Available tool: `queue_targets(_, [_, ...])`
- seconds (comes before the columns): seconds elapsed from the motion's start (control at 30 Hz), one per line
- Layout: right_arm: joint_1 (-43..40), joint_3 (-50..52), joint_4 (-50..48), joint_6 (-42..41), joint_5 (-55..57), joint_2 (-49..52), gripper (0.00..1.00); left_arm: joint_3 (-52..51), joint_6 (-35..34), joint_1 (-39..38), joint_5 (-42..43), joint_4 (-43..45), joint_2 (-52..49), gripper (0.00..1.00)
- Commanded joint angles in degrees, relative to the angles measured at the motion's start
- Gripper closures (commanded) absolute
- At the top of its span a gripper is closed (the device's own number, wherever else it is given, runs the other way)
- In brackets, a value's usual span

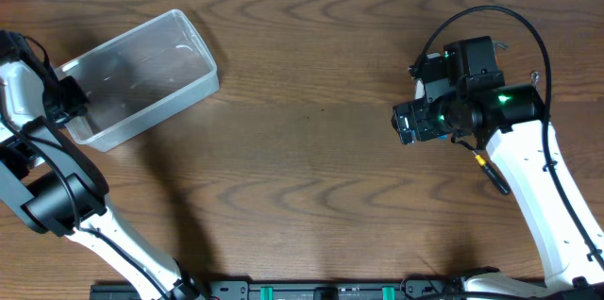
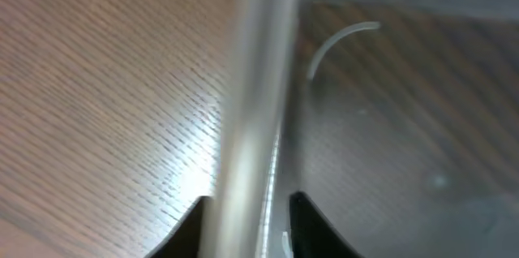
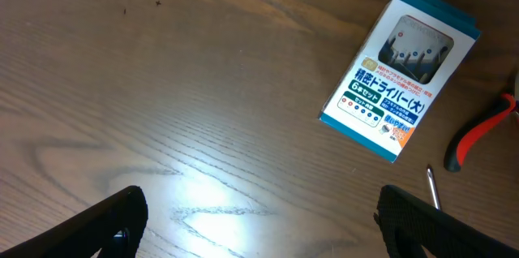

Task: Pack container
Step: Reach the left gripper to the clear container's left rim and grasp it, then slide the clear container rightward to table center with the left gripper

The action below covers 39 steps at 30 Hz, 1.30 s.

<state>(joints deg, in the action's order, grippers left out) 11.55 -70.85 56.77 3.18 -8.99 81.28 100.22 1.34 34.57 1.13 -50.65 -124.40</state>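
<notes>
- At 10 o'clock on the table [image 1: 311, 177], seen from above, sits the container [image 1: 142, 74]: a clear tub, long side tilted.
- L gripper [image 2: 247, 209] is at the tub's 8 o'clock end. Its fingers [image 2: 312, 230] squeeze the tub wall, one each side.
- R gripper [image 3: 259, 209] hangs at 3 o'clock on the table, well apart from the container. Jaws spread wide, w/ nothing in them.
- R wrist cam: blue-and-white box [image 3: 397, 71] lies flat at 2 o'clock. Red-handled tool [image 3: 482, 132] is near it at 3 o'clock, not touching.
</notes>
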Motion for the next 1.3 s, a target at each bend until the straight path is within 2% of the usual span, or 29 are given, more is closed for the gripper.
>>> queue_targets(0.0, [0.4,-1.0,0.1,0.5,0.2,-0.1,0.07,0.5,-0.1,0.1,0.2,-0.3,0.1,0.89])
queue_targets(0.17, [0.4,-1.1,0.3,0.5,0.7,-0.1,0.06,0.5,-0.1,0.1,0.2,-0.6,0.1,0.94])
queue_targets(0.53, [0.4,-1.2,0.0,-0.1,4.3,-1.0,0.09,0.5,-0.1,-1.9,0.2,-1.6,0.1,0.94])
queue_targets(0.97, [0.0,-1.2,-0.8,-3.6,10.6,-5.6,0.09,0.5,-0.1,-10.3,0.2,-3.0,0.5,0.94])
queue_targets(1.27, [-2.6,-1.2,-0.8,-6.6,10.5,-6.7,0.09,0.5,0.1,-20.1,0.4,-8.0,0.5,0.94])
